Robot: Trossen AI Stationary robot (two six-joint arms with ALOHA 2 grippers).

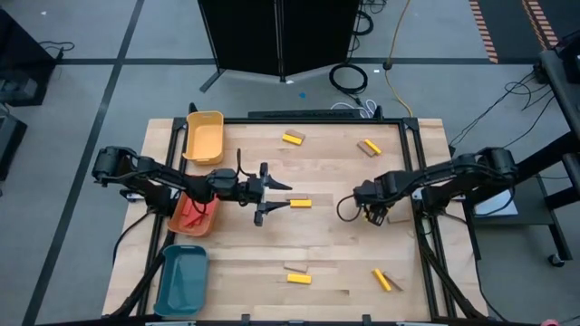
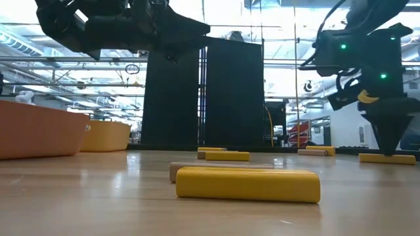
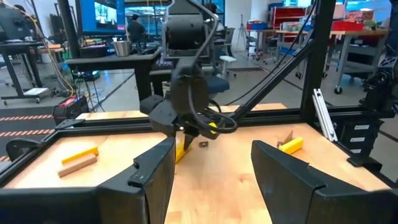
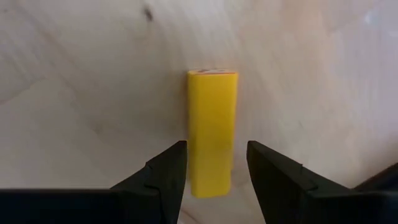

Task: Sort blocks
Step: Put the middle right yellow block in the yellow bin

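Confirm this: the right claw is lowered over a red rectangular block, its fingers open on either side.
Wrong colour. The right wrist view shows the right claw lowered over a yellow rectangular block, not red. Its fingers do stand open on either side.

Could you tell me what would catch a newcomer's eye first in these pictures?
Probably the two dark arms reaching toward each other over the wooden table. The right gripper points straight down, open, astride a yellow block at the table's right side. The left gripper is open near the centre, by another yellow block, with yellow, orange and teal trays lining the left edge.
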